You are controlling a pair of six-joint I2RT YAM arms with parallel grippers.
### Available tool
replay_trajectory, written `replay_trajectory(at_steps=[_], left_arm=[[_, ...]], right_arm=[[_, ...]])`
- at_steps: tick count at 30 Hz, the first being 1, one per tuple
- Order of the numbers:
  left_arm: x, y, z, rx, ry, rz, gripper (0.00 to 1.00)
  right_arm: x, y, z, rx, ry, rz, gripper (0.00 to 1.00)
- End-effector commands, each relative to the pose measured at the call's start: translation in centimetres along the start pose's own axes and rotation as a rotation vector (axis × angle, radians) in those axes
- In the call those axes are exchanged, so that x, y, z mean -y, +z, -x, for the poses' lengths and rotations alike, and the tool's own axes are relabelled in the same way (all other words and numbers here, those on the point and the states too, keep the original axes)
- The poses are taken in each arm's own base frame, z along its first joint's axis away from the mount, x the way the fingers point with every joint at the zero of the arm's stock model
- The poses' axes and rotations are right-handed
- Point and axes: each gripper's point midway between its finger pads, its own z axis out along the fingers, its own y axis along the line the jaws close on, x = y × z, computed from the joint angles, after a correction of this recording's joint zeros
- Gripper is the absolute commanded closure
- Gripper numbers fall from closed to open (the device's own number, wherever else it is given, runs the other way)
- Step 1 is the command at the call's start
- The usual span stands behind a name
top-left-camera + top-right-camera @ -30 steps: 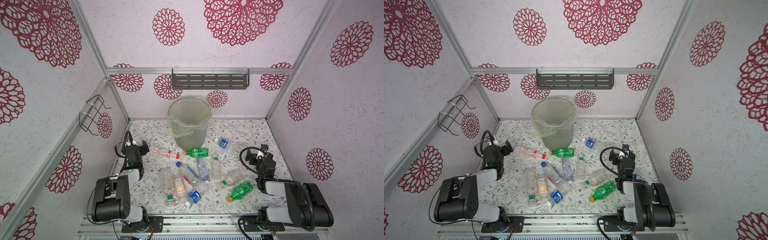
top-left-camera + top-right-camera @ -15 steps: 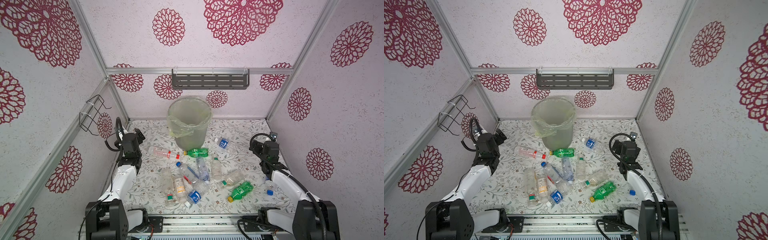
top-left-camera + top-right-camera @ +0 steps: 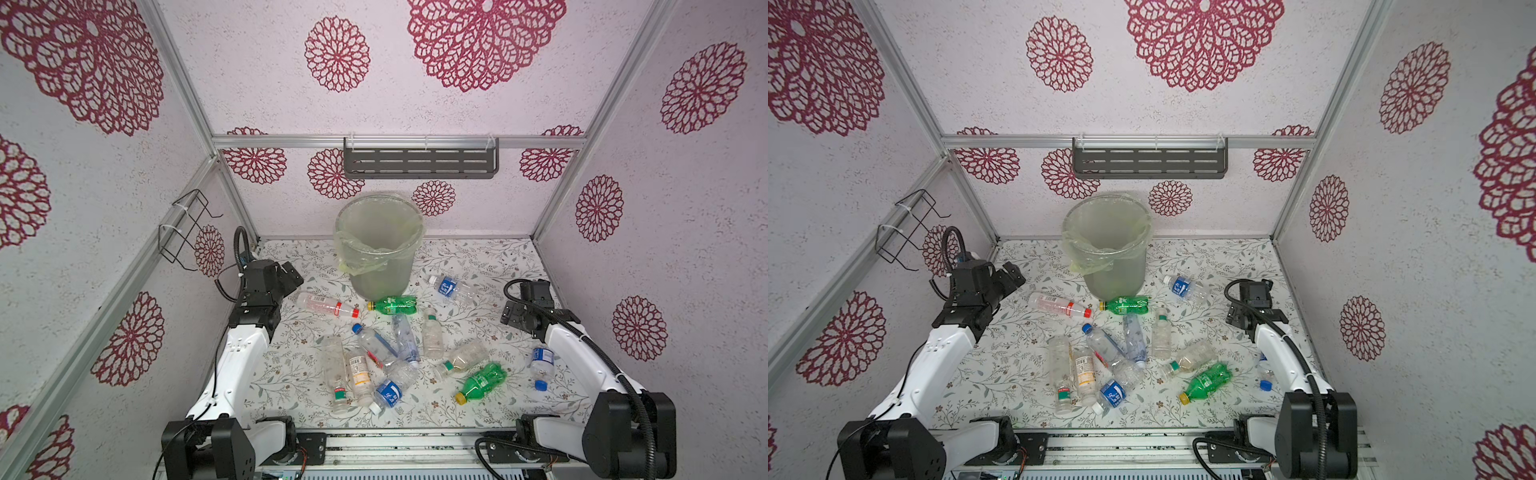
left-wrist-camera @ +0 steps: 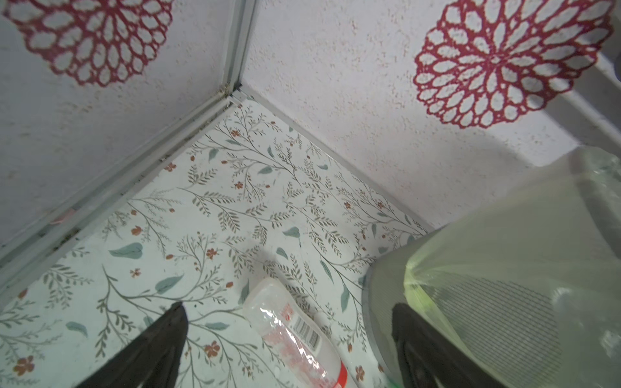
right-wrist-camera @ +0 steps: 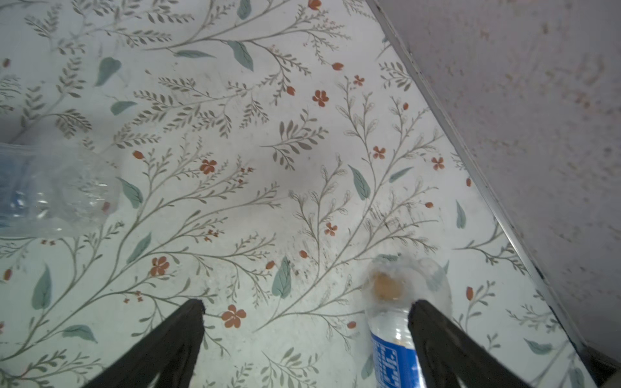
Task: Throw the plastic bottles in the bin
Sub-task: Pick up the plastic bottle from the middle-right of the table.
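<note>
Floral table [image 3: 291, 374] carries scattered bottles [image 3: 405, 340] before the bin [image 3: 380, 274]. Left claw [image 3: 293, 276] and right claw [image 5: 306, 302] both gape, empty.

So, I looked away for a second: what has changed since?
Both arms unfolded and reached forward: the left gripper now hangs by the red-capped bottle beside the bin, the right gripper near the right wall. Both open, empty; bottles and bin unmoved.

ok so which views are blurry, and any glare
Both top views: sharp, evenly lit. Left wrist: bin close and slightly soft, small glints on the red-capped bottle. Right wrist: farther blue-labelled bottle blurred.
</note>
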Motion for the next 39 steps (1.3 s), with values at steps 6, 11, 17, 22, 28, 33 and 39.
replay_trajectory(at_steps=[6,11,17,22,28,33,39], left_arm=[[1.5,-3.5,2.0,-0.023,0.111,0.022,0.03],[3.7,-4.3,0.4,-0.022,0.211,-0.025,0.03],[5.4,-5.6,-0.5,0.006,0.319,-0.040,0.03],[6.8,-6.1,-2.1,-0.009,0.357,-0.082,0.03],[8.2,-6.4,-3.5,-0.028,0.380,-0.129,0.03],[9.4,-6.5,-4.5,-0.045,0.397,-0.167,0.03],[9.7,-6.5,-5.0,-0.054,0.399,-0.176,0.03]], right_arm=[[5.2,-1.6,-1.5,-0.027,0.048,-0.209,0.01],[6.5,-0.4,-2.6,-0.079,0.073,-0.244,0.01],[6.1,1.8,-3.6,-0.113,0.103,-0.196,0.01],[5.6,3.1,-4.8,-0.159,0.104,-0.178,0.03],[6.1,3.3,-6.4,-0.173,0.103,-0.189,0.11],[5.6,3.4,-6.3,-0.175,0.112,-0.163,0.22],[4.8,4.2,-7.2,-0.202,0.110,-0.127,0.42]])
